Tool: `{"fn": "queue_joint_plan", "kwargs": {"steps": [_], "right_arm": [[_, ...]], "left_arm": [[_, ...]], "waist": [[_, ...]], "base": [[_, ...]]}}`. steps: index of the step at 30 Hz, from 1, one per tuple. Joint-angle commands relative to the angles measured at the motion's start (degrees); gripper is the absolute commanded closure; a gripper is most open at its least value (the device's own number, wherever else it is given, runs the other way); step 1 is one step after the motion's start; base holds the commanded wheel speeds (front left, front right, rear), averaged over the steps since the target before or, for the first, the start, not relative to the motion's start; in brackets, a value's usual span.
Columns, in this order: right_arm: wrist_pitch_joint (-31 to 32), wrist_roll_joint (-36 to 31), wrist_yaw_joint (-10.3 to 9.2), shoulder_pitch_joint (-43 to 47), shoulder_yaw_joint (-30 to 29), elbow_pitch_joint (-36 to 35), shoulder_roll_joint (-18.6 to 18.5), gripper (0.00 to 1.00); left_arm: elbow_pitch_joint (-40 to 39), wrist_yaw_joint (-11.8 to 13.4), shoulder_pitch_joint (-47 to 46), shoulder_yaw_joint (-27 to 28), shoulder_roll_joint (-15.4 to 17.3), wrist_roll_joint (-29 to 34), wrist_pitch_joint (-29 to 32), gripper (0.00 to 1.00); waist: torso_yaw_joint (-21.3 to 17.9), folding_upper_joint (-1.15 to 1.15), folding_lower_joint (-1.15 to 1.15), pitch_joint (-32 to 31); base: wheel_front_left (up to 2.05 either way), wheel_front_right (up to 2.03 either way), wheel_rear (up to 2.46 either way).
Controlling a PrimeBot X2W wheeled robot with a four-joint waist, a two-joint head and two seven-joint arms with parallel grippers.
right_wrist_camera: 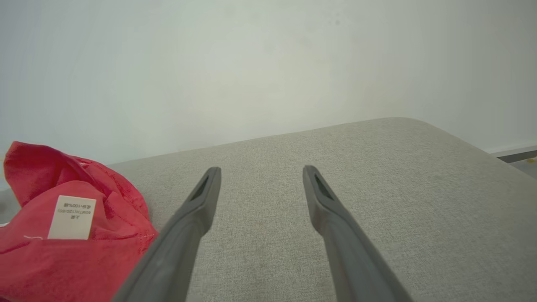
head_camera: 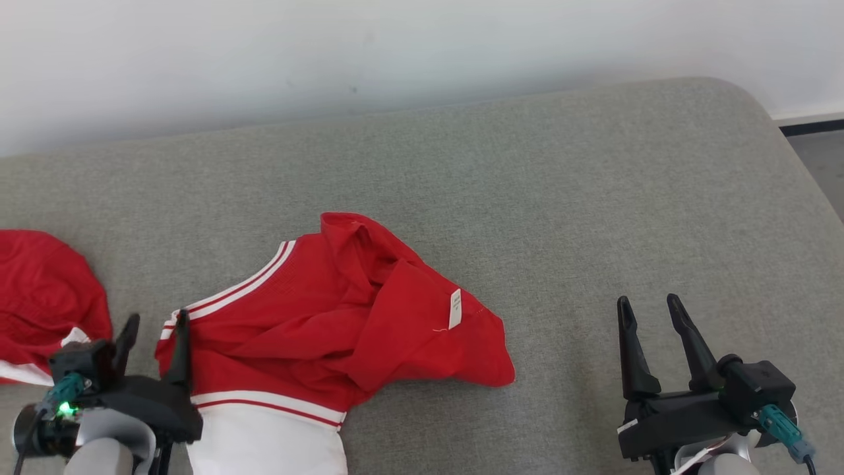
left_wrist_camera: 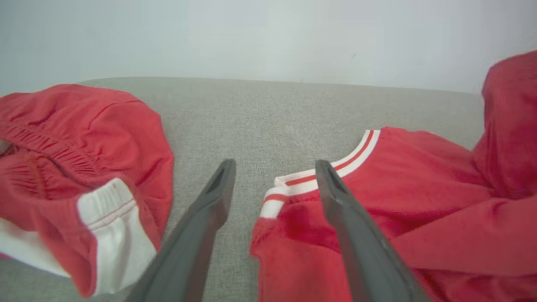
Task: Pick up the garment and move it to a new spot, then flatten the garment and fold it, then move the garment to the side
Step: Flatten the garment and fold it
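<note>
Red knit fabric is making up the task's thing: a crumpled red garment with white-and-red striped trim. It is lying bunched on the broad grey woven cushioned surface, left of the middle of the head view and close to its near edge. Its long axis is running roughly across that view, from the striped corner on the left to a loose red flap on the right that is carrying a small white sewn-in label. A white panel is trailing off the bottom edge. The garment is neither flattened nor folded.

The left gripper is sitting at the striped corner with its two dark fingers standing apart and clamping nothing. In the left wrist view the end of the trim is lying between the fingers and the garment's bulk is spreading away to their right. Whether the right-hand finger is touching the cloth cannot be told. The right gripper is hovering over bare grey surface, well apart from the garment, which is lying to its left. Its fingers are spread wide and holding nothing.

A second rounded red fabric piece with white edging is lying left of the left gripper, apart from the garment.

Judgement: the left arm is the nearer one, but the coming grasp is the right arm's and is turning on the loose red flap. Closing off-line is risking a pinch of one thin layer, or of none
</note>
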Motion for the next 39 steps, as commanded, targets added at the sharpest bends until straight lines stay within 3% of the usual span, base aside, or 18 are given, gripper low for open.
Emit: {"fn": "queue_joint_plan", "kwargs": {"steps": [1,8,14,24,35,36,37,38,39], "right_arm": [[0.0,-0.3,-0.13,0.3,0.1,0.3,0.0,0.00],[0.0,0.7,-0.13,0.0,2.0,1.5,-1.1,0.00],[0.0,2.6,-0.13,-1.8,5.9,5.3,-3.1,0.00],[0.3,6.2,-0.13,-8.4,15.6,14.8,-7.2,0.00],[1.1,13.1,-0.13,-15.8,26.0,27.2,-8.6,0.00],[0.9,13.7,-0.13,-16.3,26.7,28.0,-8.7,0.54],[0.8,14.3,-0.13,-16.9,27.3,28.8,-8.8,0.68],[0.6,15.0,-0.13,-17.3,28.0,29.5,-8.8,1.00],[0.5,15.6,-0.13,-17.6,28.5,30.1,-8.9,1.00]], "left_arm": [[-4.2,0.6,1.5,1.6,-0.8,1.0,-0.3,0.00],[-18.7,1.5,8.9,7.4,-4.4,5.0,-0.2,0.00],[-27.7,0.0,16.6,10.2,-8.1,9.7,-0.2,0.00],[-31.4,-2.2,18.8,11.5,-11.4,13.6,-0.3,0.00],[-32.3,-3.5,18.0,11.2,-12.7,15.1,-0.3,0.00],[-32.3,-3.5,18.0,11.3,-12.8,15.2,-0.3,0.00],[-32.2,-3.6,18.0,11.4,-12.9,15.3,-0.3,0.00],[-32.2,-3.7,17.9,11.5,-12.9,15.3,-0.3,0.00],[-32.1,-3.7,17.8,11.6,-12.9,15.3,-0.3,0.00]], "waist": [[1.2,0.00,0.00,-1.0],[3.4,0.00,0.00,-2.2],[5.6,0.00,0.00,-2.5],[9.6,0.00,0.00,-2.3],[12.7,0.00,0.00,-1.1],[13.0,0.00,0.00,-0.9],[13.2,0.00,0.00,-0.8],[13.3,0.00,0.00,-0.6],[13.4,0.00,0.00,-0.5]], "base": [[0.00,0.00,0.00],[0.00,0.00,0.00],[0.00,0.00,0.00],[0.00,0.00,0.00],[0.00,0.00,0.00],[0.00,0.00,0.00],[0.00,0.00,0.00],[0.00,0.00,0.00],[0.00,0.00,0.00]]}}
